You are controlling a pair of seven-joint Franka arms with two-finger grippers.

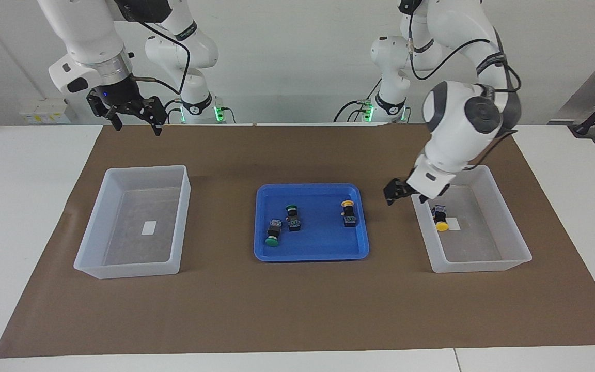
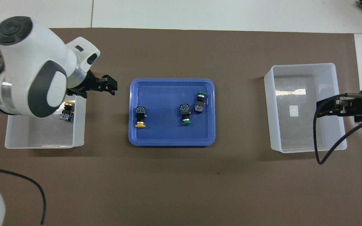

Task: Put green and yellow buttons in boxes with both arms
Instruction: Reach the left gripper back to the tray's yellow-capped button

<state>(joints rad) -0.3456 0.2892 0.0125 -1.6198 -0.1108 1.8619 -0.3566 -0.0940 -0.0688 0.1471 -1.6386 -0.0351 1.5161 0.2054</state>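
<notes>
With one yellow button (image 1: 440, 218) lying in the box (image 1: 504, 262) at the left arm's end and three sitting in the blue tray (image 1: 277, 192) mid-bench, both grippers (image 1: 400, 192) (image 1: 133, 117) are hanging empty, fingers apart; these look light, rigid, slick-capped, so I'm guessing pinch the blocky body.

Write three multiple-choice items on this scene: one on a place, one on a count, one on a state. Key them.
1. Where is the boxed yellow button?
A. in the box at the left arm's end
B. in the box at the right arm's end
C. on the brown mat

2. How many buttons lie in the blue tray?
A. one
B. three
C. four

3. What does the left gripper hold?
A. a green button
B. a yellow button
C. nothing

Key: 1 A, it lies on that box's floor; 2 B, two green and one yellow show; 3 C, it hangs open between tray and box.
</notes>
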